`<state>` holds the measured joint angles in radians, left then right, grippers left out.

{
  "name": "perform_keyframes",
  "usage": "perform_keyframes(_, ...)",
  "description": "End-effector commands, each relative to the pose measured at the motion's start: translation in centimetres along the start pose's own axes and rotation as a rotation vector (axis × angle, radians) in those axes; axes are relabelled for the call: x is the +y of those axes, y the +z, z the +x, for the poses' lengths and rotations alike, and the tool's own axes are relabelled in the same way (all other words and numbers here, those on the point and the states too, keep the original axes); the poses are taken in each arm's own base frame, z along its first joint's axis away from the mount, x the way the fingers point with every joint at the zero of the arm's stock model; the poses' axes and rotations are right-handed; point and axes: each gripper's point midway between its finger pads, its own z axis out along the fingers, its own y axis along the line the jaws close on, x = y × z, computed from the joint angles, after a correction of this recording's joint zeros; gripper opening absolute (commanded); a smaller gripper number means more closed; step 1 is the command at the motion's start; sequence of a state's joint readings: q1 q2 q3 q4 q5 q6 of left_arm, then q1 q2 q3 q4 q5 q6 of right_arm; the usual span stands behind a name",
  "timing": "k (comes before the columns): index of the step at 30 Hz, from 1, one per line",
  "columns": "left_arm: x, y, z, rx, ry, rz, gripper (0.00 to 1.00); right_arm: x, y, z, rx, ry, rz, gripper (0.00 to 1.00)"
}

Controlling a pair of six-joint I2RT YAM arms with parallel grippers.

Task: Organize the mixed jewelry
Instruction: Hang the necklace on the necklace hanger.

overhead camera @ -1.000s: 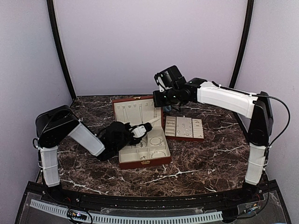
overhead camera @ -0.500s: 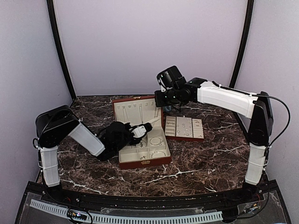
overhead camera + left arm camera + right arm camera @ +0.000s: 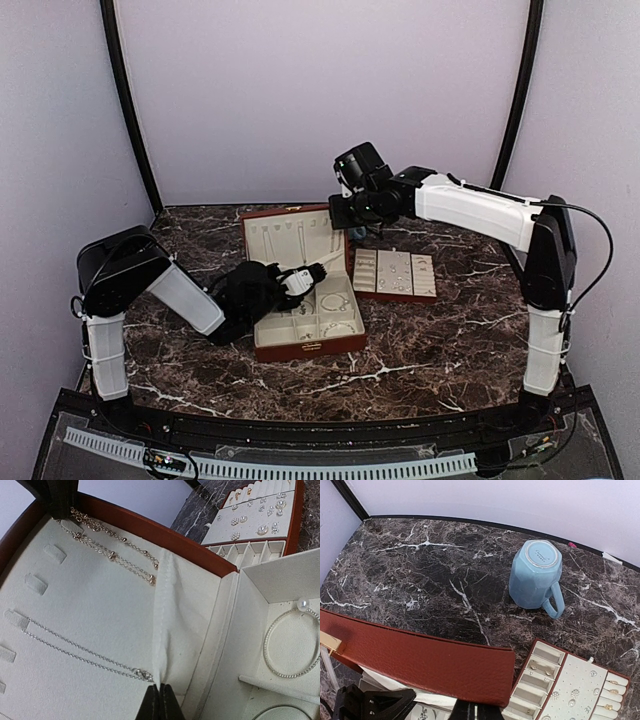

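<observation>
Two robot arms reach over an open jewellery box on a dark marble table [image 3: 450,350]. The only lettering in sight is a ringed maker's mark on the base of a light-blue mug [image 3: 536,575], which stands upside down near the back wall; the mark is too small to read. The mixed jewelry [image 3: 262,529], tiny silvery and pearly studs, sits in rows on the cream face of a brown-edged tray [image 3: 395,297]. The tray lies flat just beside the reddish-brown box [image 3: 280,350], on its right, and a few more specks rest in the tray's narrow slots. The left gripper [image 3: 160,706] reaches into the box from the left with its jaws pressed together. Its tips are just beside the clasp end of a silver chain [image 3: 80,652] stretched across the cream lining of the raised lid [image 3: 420,665]; whether a link is pinched cannot be told. A gold beaded chain [image 3: 112,555] hangs higher on the same lining, and a thin bracelet [image 3: 292,642] with one pearl lies in a compartment of the box floor. The right gripper [image 3: 472,712] hovers above the lid's top edge, jaws closed with nothing seen between them. From that wrist the upright lid hides the compartments, and in the overhead view the right arm covers the mug. A brass clasp [image 3: 308,347] shows on the box's front wall.
</observation>
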<state>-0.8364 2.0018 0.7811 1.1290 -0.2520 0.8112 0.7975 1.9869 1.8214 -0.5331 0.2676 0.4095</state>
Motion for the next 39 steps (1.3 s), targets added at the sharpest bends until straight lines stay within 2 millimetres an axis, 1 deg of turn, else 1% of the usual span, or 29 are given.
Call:
perform_keyframes(1,-1.5,-0.1,-0.8,-0.027,0.021,0.042,0.0,-0.6,-0.4,-2.2,-0.064,0.032,0.024,0.0)
perform_keyframes(5,-1.5,-0.1,-0.8,-0.029,0.022,0.042,0.0,-0.6,-0.6,-2.3,-0.069,0.034,0.025,0.01)
perform_keyframes(14,-1.5,-0.1,-0.9,-0.029,0.024,0.039,0.0,-0.9,-1.3,-2.7,-0.09,0.043,0.029,0.1)
perform_keyframes(22,-1.6,0.0,-1.0,-0.031,0.025,0.041,0.0,-1.2,-2.1,-2.9,-0.111,0.048,0.03,0.11)
perform_keyframes(30,-1.4,0.1,-1.2,-0.027,0.026,0.03,0.0,0.1,-3.2,-3.3,-0.134,0.051,-0.059,0.17)
perform_keyframes(39,0.0,0.5,-2.0,-0.026,0.0,-0.028,0.0,0.7,-5.0,-3.4,-0.162,0.06,-0.134,0.2)
